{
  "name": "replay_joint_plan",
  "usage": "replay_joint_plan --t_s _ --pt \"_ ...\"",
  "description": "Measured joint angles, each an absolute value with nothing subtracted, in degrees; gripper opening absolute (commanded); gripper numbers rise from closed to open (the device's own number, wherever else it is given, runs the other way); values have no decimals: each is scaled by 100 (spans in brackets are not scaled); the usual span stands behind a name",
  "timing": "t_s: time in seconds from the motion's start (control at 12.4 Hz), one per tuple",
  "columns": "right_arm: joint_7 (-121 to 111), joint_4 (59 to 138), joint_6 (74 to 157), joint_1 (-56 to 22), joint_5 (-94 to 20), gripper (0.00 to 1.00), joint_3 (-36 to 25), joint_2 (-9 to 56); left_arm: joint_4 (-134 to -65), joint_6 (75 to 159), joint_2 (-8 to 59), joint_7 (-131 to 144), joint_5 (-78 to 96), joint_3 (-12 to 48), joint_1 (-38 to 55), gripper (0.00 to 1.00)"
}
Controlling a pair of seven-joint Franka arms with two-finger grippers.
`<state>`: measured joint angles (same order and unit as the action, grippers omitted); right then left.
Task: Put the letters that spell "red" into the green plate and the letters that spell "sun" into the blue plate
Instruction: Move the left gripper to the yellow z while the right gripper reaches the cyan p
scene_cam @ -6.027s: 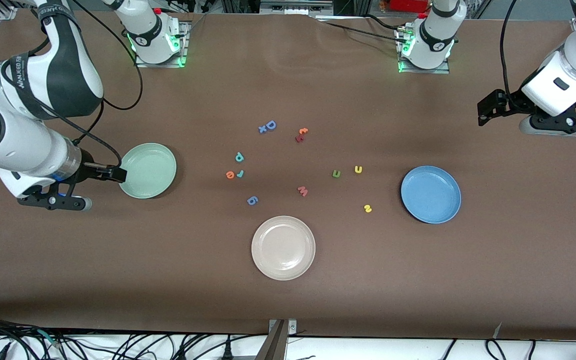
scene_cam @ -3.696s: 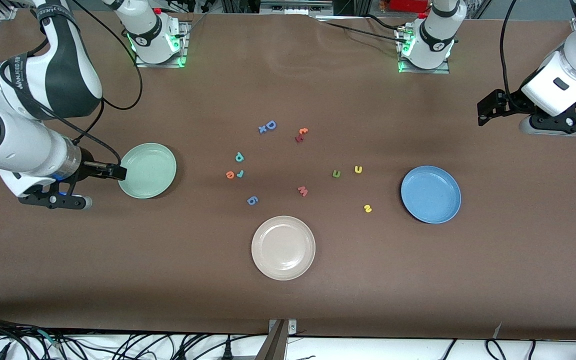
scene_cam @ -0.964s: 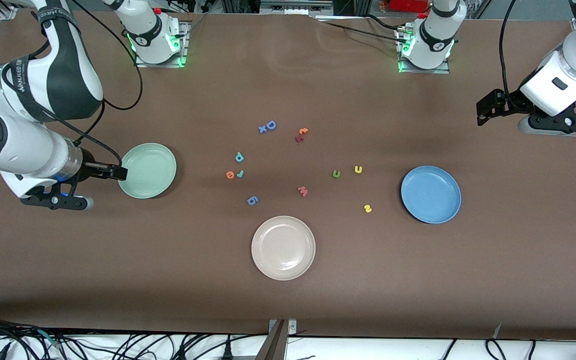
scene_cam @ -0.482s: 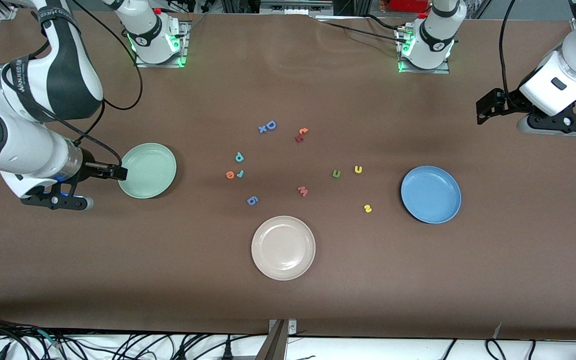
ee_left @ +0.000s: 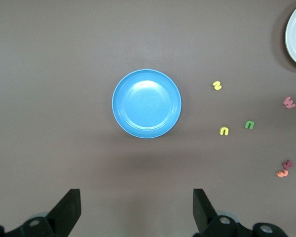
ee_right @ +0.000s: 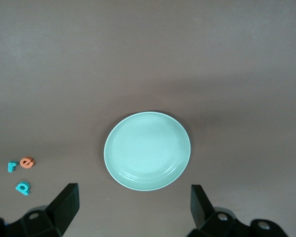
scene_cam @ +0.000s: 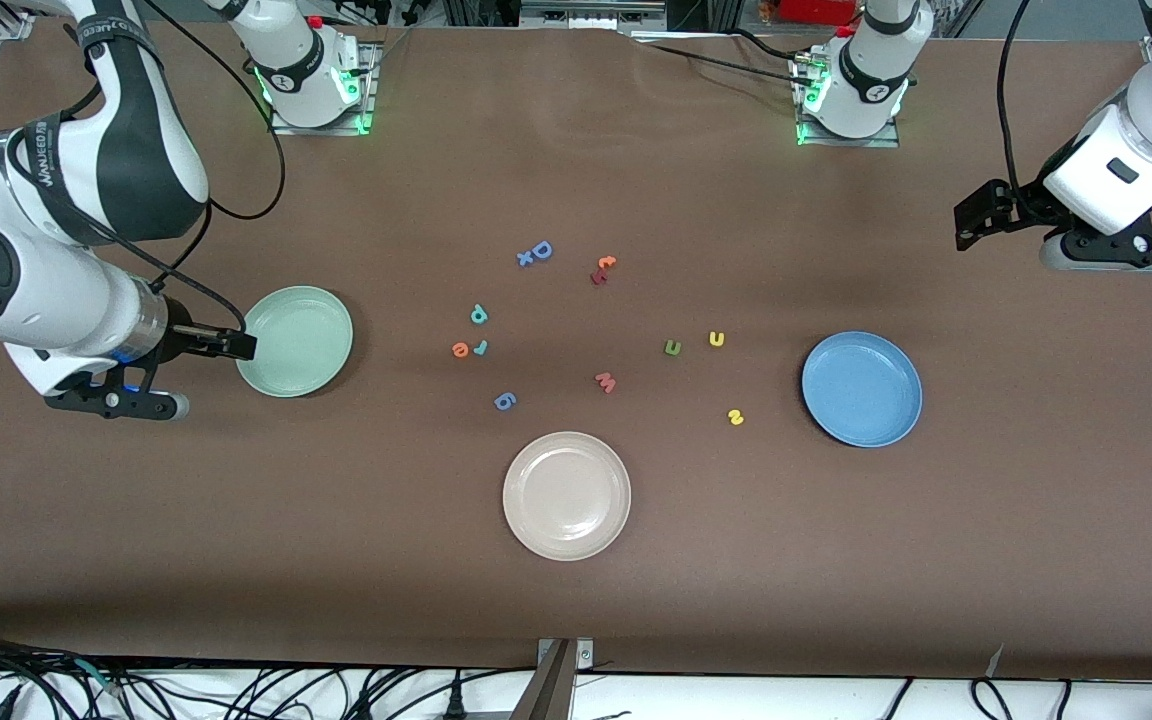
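Note:
The green plate (scene_cam: 294, 341) (ee_right: 147, 150) lies toward the right arm's end, the blue plate (scene_cam: 862, 389) (ee_left: 146, 103) toward the left arm's end. Mid-table lie the teal d (scene_cam: 478, 314) (ee_right: 22, 187), orange e (scene_cam: 460, 349) (ee_right: 26, 162) and teal r (scene_cam: 481, 347) (ee_right: 11, 166). Closer to the blue plate lie the olive n (scene_cam: 673, 347) (ee_left: 249, 125), yellow u (scene_cam: 717, 339) (ee_left: 224, 131) and yellow s (scene_cam: 735, 417) (ee_left: 217, 85). My right gripper (scene_cam: 114, 402) (ee_right: 133, 207) hangs open and empty over the table beside the green plate. My left gripper (scene_cam: 1126, 250) (ee_left: 136, 212) hangs open and empty over bare table near that arm's end.
A cream-pink plate (scene_cam: 566, 495) lies nearest the front camera. Other letters lie among the task's: a blue D (scene_cam: 540, 250), a red and orange pair (scene_cam: 603, 268), a pink w (scene_cam: 605, 381) and a blue g (scene_cam: 505, 401).
Both arms have drifted only a little. The plates and letters lie where they were.

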<state>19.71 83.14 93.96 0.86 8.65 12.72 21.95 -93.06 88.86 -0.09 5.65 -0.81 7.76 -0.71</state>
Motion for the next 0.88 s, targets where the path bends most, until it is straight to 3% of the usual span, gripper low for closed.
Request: replay_joint_plan --t_s 0.48,0.72,0.88 --pt "3710 8398 9323 41 518 99 2138 2204 -9326 9001 275 565 -81 836 -32 100" --pt "4472 8555 9489 -49 294 99 2450 2329 -9370 9590 930 565 -81 891 62 100" --pt "4960 8921 10075 -133 136 99 2669 2471 -9413 10115 1468 603 -81 1003 162 100"
